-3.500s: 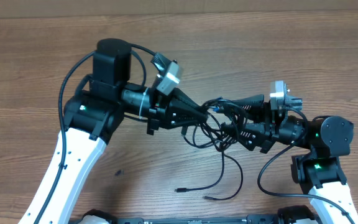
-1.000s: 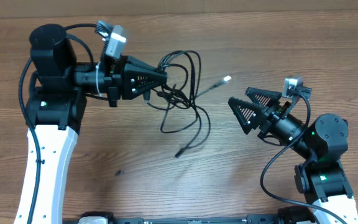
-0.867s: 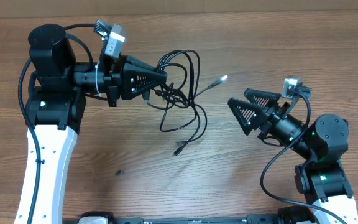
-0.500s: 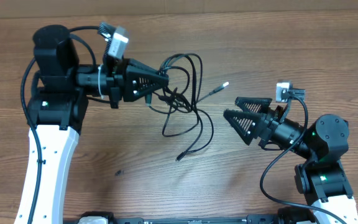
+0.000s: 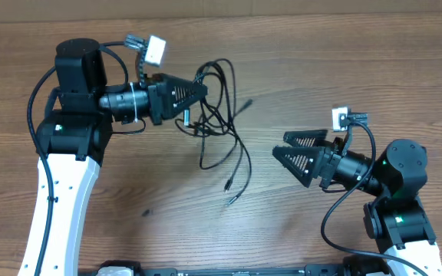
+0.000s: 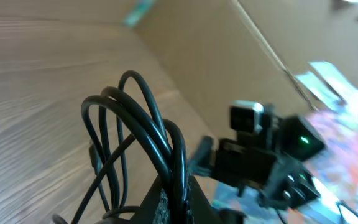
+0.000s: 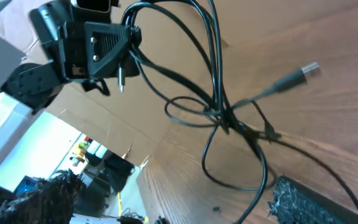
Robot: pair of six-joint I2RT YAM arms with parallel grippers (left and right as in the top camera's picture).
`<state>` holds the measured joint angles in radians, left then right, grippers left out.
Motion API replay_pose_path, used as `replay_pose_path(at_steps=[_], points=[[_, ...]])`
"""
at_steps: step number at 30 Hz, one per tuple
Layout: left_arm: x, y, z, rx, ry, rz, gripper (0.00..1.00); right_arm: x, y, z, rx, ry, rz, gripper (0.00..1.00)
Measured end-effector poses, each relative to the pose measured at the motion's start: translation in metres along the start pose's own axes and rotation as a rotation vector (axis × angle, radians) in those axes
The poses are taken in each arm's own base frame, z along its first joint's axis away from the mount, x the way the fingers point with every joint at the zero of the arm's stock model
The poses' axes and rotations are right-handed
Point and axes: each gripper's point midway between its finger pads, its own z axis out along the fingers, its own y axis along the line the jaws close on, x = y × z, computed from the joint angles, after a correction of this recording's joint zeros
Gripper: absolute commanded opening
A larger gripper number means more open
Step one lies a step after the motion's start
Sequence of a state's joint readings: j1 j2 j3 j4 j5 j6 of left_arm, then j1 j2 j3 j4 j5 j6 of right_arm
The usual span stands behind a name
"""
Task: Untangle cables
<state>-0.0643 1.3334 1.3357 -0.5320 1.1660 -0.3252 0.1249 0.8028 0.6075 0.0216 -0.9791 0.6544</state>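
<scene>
The cables [image 5: 219, 115] are thin black cords knotted together in a tangle. My left gripper [image 5: 196, 93] is shut on the upper loops and holds the bundle above the wooden table. Loose strands hang down to plug ends [image 5: 231, 192]. In the left wrist view the cords [image 6: 143, 118] run down between my shut fingers [image 6: 174, 196]. My right gripper [image 5: 282, 153] is open and empty, to the right of the tangle, fingers pointing at it. In the right wrist view the knot [image 7: 221, 119] and a silver plug [image 7: 309, 70] hang in front of my open fingers [image 7: 241, 208].
The wooden table [image 5: 359, 69] reaches a cardboard wall along the far edge [image 5: 282, 6]. A small dark speck [image 5: 147, 213] lies at the front left. Thick black wires run along both arms.
The arms have drawn apart from the middle and the right gripper has let go. In the last second the left gripper turned with the bundle; the right gripper barely moved, still open.
</scene>
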Motion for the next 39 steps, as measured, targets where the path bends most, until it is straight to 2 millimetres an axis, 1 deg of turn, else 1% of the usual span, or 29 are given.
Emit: replay_pose_path(at_steps=[1,7,12,14,20,26,33,39], points=[[-0.002,0.007,0.0,-0.042,-0.014,-0.02,0.04,0.002,-0.003,0.0,0.01,0.006,0.018,1.0],[-0.011,0.035,-0.004,-0.201,-0.085,-0.168,0.04,0.01,-0.013,0.0,0.047,0.027,0.08,1.0],[-0.013,0.055,-0.009,-0.305,-0.146,-0.354,0.04,0.016,-0.023,0.002,0.07,0.052,0.131,1.0],[-0.013,0.059,-0.008,-0.333,-0.166,-0.409,0.04,0.017,-0.026,0.003,0.074,0.056,0.139,1.0],[-0.009,0.059,0.003,-0.364,-0.177,-0.485,0.04,0.019,-0.03,0.005,0.078,0.065,0.158,1.0],[-0.005,0.06,0.013,-0.407,-0.202,-0.56,0.04,0.017,-0.03,0.005,0.076,0.059,0.222,1.0],[-0.003,0.071,0.015,-0.487,-0.297,-0.751,0.04,0.017,-0.029,0.006,0.078,0.054,0.355,1.0],[0.001,0.069,0.022,-0.491,-0.355,-0.918,0.04,0.017,-0.029,0.006,0.078,0.053,0.415,1.0]])
